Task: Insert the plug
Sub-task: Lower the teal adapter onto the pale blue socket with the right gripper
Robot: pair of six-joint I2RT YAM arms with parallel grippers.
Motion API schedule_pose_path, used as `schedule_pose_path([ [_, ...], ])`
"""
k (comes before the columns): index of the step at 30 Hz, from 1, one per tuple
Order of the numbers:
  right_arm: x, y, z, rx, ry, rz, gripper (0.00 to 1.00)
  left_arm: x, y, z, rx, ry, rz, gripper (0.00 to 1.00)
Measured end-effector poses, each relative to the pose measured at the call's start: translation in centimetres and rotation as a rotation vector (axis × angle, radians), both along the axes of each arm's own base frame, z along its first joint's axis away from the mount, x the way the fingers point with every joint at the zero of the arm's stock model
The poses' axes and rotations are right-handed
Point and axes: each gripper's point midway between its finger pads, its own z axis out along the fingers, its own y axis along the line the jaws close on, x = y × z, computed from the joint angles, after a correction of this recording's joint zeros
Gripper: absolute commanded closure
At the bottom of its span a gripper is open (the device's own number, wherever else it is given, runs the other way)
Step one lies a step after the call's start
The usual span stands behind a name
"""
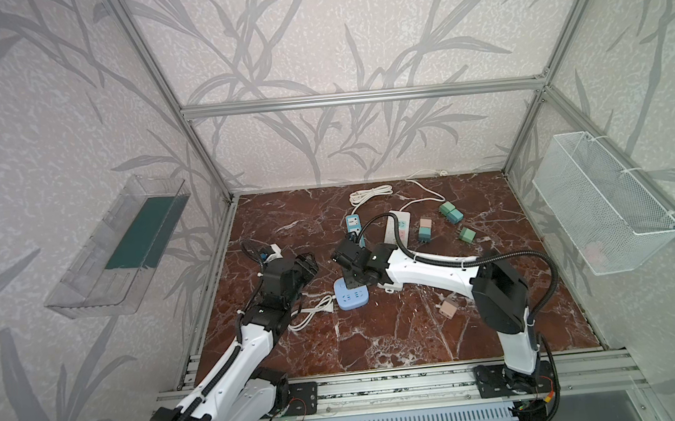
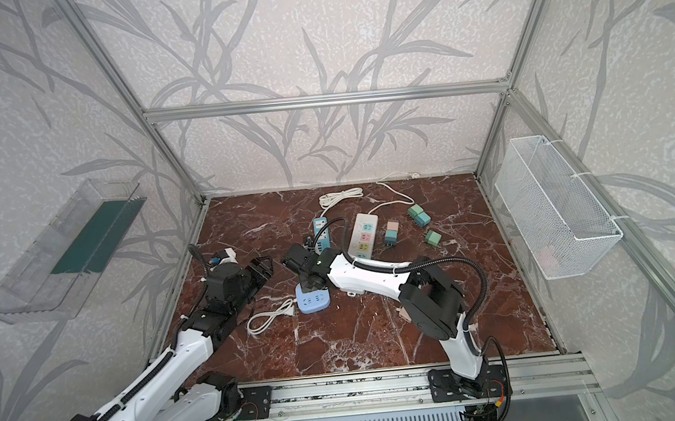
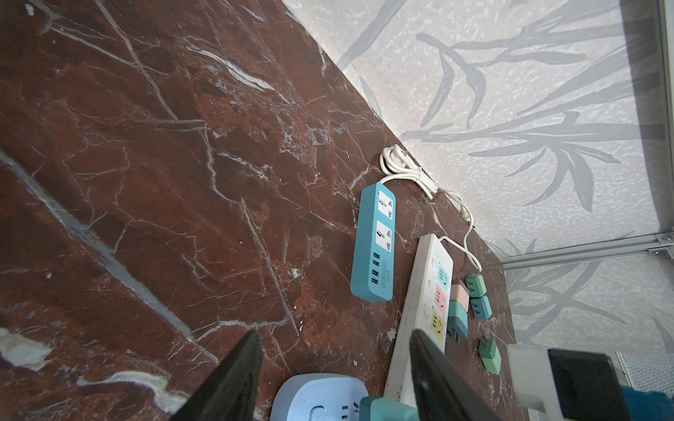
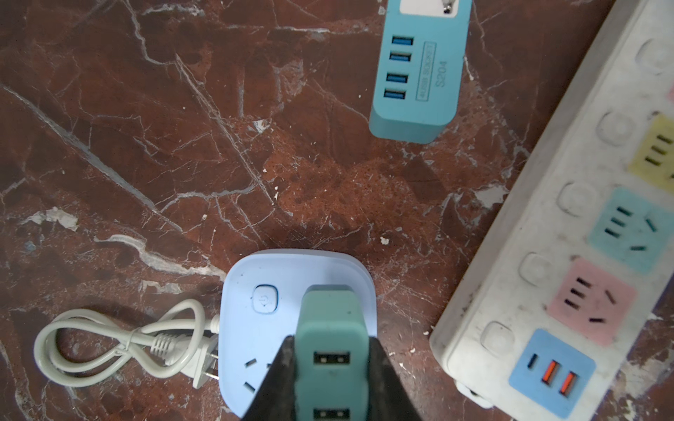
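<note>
The plug [image 4: 330,328] is a teal-green charger block with two USB ports on its upper face. My right gripper [image 4: 332,340] is shut on its sides and holds it upright over the light blue square socket [image 4: 255,335]. The plug's base meets the socket face and its prongs are hidden. In both top views the right gripper [image 1: 352,279] [image 2: 311,282] points down onto the blue socket [image 1: 352,300] [image 2: 313,301]. My left gripper [image 3: 334,332] [image 1: 309,264] is open and empty. It hovers just left of the socket [image 3: 317,397] and touches neither it nor the plug [image 3: 386,410].
A teal power strip [image 1: 354,224] and a white power strip [image 1: 399,227] lie behind the socket. Several small adapters [image 1: 450,212] lie right of them, and a pink one [image 1: 447,307] lies near the right arm. The socket's coiled white cable [image 1: 311,311] lies to its left. A wire basket [image 1: 606,200] hangs on the right wall.
</note>
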Motion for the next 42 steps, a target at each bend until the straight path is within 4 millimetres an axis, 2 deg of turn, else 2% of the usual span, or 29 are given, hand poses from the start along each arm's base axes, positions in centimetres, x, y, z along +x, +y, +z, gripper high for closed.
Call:
schedule_pose_path([
  [16,0.0,0.8,-0.4,0.012,0.014,0.008,1.00,0.0,0.3,0.4,-0.003,-0.014,0.011,0.34],
  [24,-1.0,1.4,-0.5,-0.030,0.004,0.029,1.00,0.0,0.4,0.6,-0.004,-0.019,0.012,0.34],
  [30,-0.3,2.1,-0.6,-0.069,-0.014,0.016,1.00,0.0,0.4,0.7,-0.004,-0.022,0.014,0.34],
  [42,-0.7,2.1,-1.0,-0.083,-0.026,-0.021,1.00,-0.1,0.5,0.6,-0.003,-0.020,0.016,0.34],
])
